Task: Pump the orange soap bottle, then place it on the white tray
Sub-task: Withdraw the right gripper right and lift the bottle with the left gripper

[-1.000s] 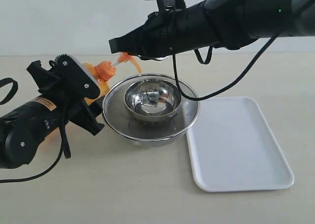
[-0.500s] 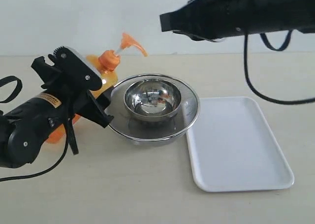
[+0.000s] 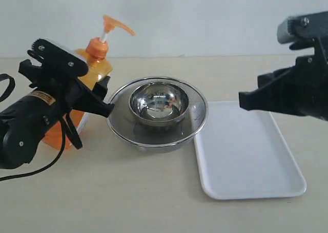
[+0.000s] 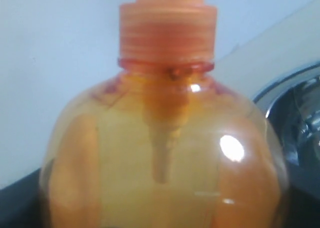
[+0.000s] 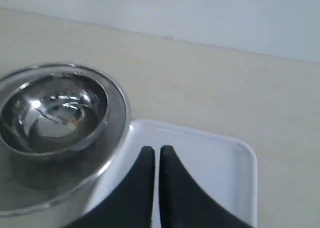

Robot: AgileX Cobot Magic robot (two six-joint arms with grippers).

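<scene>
Small bowl [image 3: 158, 104] sits in big bowl [image 3: 154, 134], middle of table [image 3: 128, 202]. Soap bottle [image 3: 96, 66] left of bowls, just beside big bowl's rim, leaning to the right, spout toward bowls. Left gripper [image 3: 84, 87] clamped around bottle's body. Tray [image 3: 251, 161] right of bowls, flat on table, corner right by big bowl's rim. Right gripper [image 5: 156, 155] hangs over tray, far right. Wall [image 3: 205, 18] behind all.

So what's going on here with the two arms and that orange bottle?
The left gripper holds the orange soap bottle leaning to the right, just left of the nested steel bowls. The right gripper, shut and holding nothing, hovers over the white tray. The bottle is not yet on the tray.
</scene>
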